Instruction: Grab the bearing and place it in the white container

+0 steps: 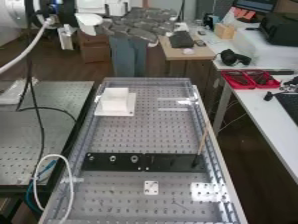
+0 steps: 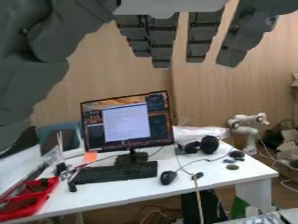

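The hand [image 1: 136, 25] is high at the top of the high view, beyond the bench's far end, its fingers straight and pointing right. In the wrist view the hand [image 2: 163, 40] shows extended fingers and a thumb, with nothing held. Small ring-shaped parts lie on a black plate across the bench; the one that looks most like the bearing [image 1: 135, 159] is the rightmost ring. The white container [image 1: 115, 100] stands at the far left of the perforated bench top, well below the hand.
The black plate [image 1: 166, 162] spans the bench [image 1: 143, 135], with a thin wooden stick [image 1: 202, 142] upright near its right end. Nearer lies a small white square plate [image 1: 151, 188]. A white cable [image 1: 70, 180] loops over the left edge. Red trays [image 1: 249, 79] sit on the right-hand desk.
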`<state>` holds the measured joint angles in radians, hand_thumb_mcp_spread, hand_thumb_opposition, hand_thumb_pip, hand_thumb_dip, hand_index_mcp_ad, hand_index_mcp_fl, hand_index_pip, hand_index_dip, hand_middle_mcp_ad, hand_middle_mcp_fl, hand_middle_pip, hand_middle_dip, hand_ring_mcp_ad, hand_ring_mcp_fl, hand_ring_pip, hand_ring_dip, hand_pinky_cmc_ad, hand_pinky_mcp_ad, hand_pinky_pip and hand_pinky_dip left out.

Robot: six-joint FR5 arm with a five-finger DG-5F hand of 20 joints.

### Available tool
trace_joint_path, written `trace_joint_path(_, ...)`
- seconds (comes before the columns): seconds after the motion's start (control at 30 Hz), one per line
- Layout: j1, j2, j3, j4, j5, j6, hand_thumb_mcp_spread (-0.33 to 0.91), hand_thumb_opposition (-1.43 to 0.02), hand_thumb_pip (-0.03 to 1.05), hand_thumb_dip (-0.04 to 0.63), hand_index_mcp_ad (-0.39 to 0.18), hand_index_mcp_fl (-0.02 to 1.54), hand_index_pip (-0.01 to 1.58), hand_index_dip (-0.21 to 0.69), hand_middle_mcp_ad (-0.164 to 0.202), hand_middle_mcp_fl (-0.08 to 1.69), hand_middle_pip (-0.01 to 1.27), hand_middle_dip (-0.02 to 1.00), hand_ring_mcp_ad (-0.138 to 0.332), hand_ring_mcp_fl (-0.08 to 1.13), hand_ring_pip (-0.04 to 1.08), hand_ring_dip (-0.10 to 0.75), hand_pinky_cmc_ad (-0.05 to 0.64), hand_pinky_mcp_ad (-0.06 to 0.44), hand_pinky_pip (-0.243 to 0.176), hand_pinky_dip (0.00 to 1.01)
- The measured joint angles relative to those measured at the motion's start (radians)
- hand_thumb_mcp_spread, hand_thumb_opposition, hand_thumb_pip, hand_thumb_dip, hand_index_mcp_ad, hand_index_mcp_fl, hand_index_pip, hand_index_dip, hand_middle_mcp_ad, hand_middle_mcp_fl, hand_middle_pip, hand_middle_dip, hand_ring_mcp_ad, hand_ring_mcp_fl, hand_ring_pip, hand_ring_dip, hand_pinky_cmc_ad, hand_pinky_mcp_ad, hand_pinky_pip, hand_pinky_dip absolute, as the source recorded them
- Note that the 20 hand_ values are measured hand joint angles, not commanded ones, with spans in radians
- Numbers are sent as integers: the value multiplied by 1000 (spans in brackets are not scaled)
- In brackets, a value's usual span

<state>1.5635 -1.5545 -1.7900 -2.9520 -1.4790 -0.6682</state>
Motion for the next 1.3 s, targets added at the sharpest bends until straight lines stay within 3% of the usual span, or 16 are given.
trace_joint_path(0.1, -1, 2, -51, 61, 16, 19, 311, -648, 323, 16, 65, 23, 68, 75, 66, 58, 155, 112, 155, 12, 113, 19, 284, 230, -44, 141)
trace_joint_path(0.27, 1, -2, -131, 158, 65, 28, 325, -667, 374, 51, 12, 54, 87, 73, 66, 56, 157, 126, 159, 12, 113, 19, 281, 234, -44, 141)
trace_joint_path(0.63, 18, -51, -201, 220, 151, 108, 401, -696, 417, 127, -56, 140, 112, 72, 70, 58, 152, 138, 162, 12, 113, 21, 279, 230, -44, 141)
trace_joint_path(0.83, 53, -74, -254, 291, 241, 126, 431, -726, 456, 175, -89, 206, 293, 72, 70, 58, 152, 141, 164, 12, 115, 24, 279, 230, -44, 141)
trace_joint_path(1.3, 130, -121, -394, 533, 467, 164, 440, -742, 469, 176, -91, 188, 721, 80, 70, 37, 152, 152, 162, 12, 110, 35, 295, 234, -44, 141)
